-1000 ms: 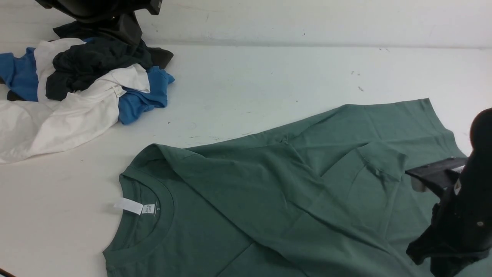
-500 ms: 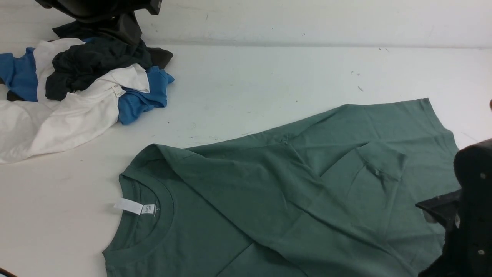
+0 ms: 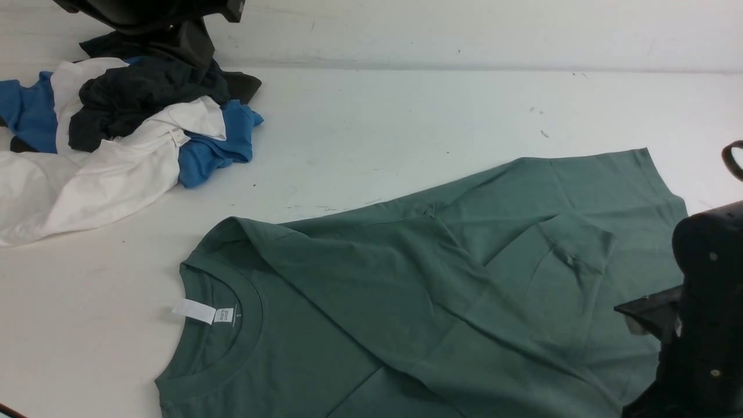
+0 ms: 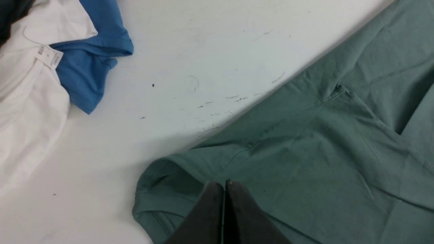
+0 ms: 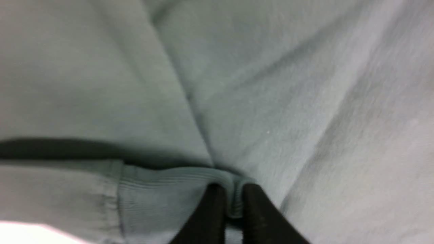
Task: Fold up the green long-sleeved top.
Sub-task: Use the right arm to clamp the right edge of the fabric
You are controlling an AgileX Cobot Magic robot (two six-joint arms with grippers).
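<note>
White bench (image 3: 418,110) is filling the front view, scuffed, wall running along the far edge. Green long-sleeved top (image 3: 360,302) is lying flat on the near right part of the bench, running off the near edge of the view, collar pointing toward the left edge, hem reaching toward the right edge, one sleeve (image 3: 522,255) lying folded across the body. Clothes pile is sitting at the far left corner, well apart from the top: white garment (image 3: 87,180) sprawling nearest the left edge, blue garment (image 3: 215,151) poking out both sides, dark garment (image 3: 139,93) bunching on top. Right arm (image 3: 705,302) is coming in at the near right corner, over the top's right side. Right jaws are pinching a ribbed edge of the green fabric between them, seen close and blurry in the right wrist view; which edge, can't tell. Left jaws are pressing together with nothing between them, hanging high over the bench near the clothes pile, not touching the cloth. White neck tag (image 3: 203,312) is sticking out inside the collar. Small label (image 4: 47,57) is showing on the white garment.
</note>
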